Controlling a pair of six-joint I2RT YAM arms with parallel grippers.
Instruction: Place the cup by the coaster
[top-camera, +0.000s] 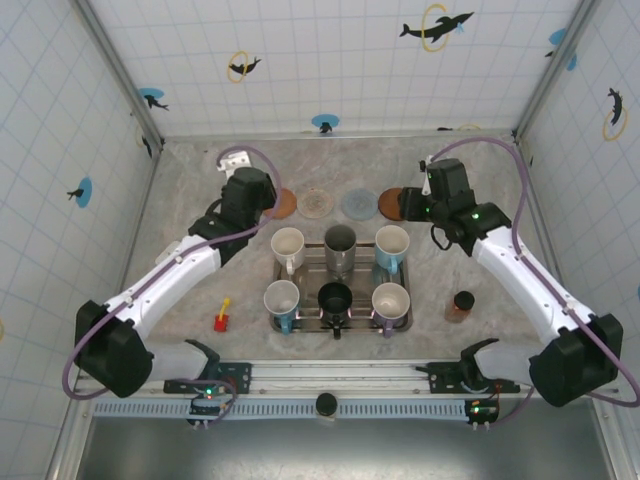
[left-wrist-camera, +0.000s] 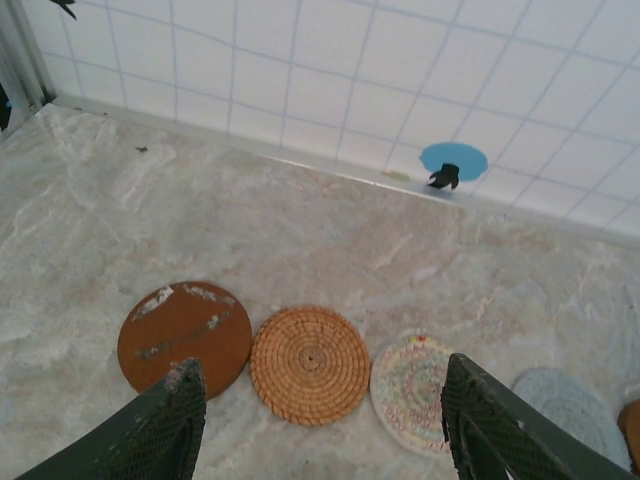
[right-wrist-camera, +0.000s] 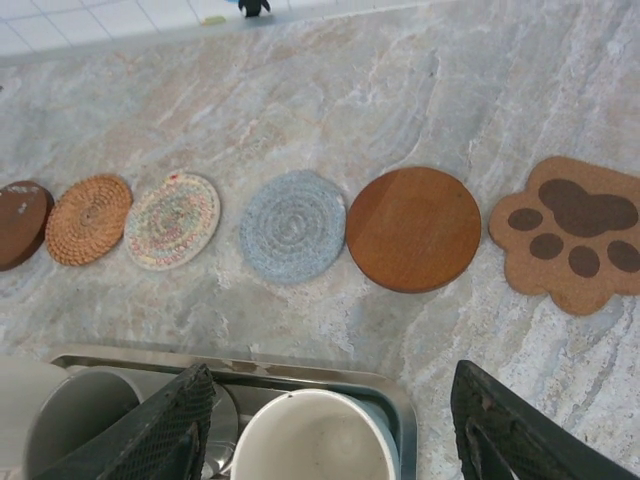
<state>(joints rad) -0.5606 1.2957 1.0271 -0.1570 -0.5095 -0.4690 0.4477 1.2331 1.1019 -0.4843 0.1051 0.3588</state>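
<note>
Several cups stand in a metal tray (top-camera: 303, 262) at the table's middle. The back right cup (top-camera: 392, 243) is white inside and blue outside; its rim (right-wrist-camera: 315, 435) sits below and in front of my right gripper's fingers. My right gripper (right-wrist-camera: 332, 375) is open and empty, hovering above and behind that cup (top-camera: 408, 212). A row of coasters lies behind the tray: worn brown (left-wrist-camera: 185, 335), wicker (left-wrist-camera: 310, 365), pastel woven (right-wrist-camera: 172, 220), blue-grey (right-wrist-camera: 292, 226), round wooden (right-wrist-camera: 414, 228) and a paw shape (right-wrist-camera: 570, 232). My left gripper (left-wrist-camera: 320, 375) is open and empty over the row's left end (top-camera: 268, 205).
A metal cup (top-camera: 340, 243) and a white cup (top-camera: 288, 245) share the back row; a black cup (top-camera: 335, 297) stands between two pale ones in front. A small red and yellow object (top-camera: 222, 318) lies left of the tray, a brown jar (top-camera: 461, 305) to its right. Tiled walls enclose the table.
</note>
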